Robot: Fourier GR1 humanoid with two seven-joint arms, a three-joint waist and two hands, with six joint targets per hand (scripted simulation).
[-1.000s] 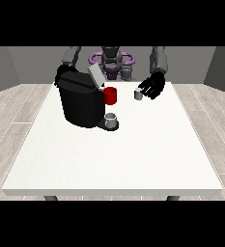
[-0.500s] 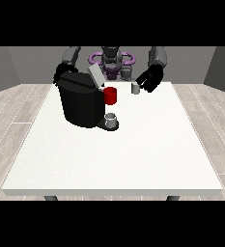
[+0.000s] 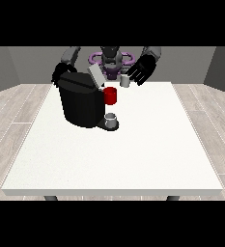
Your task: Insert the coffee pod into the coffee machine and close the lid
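The black coffee machine (image 3: 82, 103) stands on the left half of the white table (image 3: 147, 144), its grey lid (image 3: 95, 75) tilted up. Its front has a red part (image 3: 110, 95), and a small grey cup (image 3: 111, 119) sits on its base. The small grey coffee pod (image 3: 125, 81) is off the table, just right of the raised lid, pinched at the fingertips of the hand at the view's right (image 3: 142, 69). The hand at the view's left (image 3: 60, 73) is behind the machine's back left corner and partly hidden.
The robot's torso (image 3: 111, 60) is at the far edge, behind the machine. The table's near edge (image 3: 114, 192) runs along the bottom of the scene. Wooden floor surrounds the table.
The hand at the view's right has lifted the pod off the table and carried it up and left towards the open lid. The other hand has barely moved.
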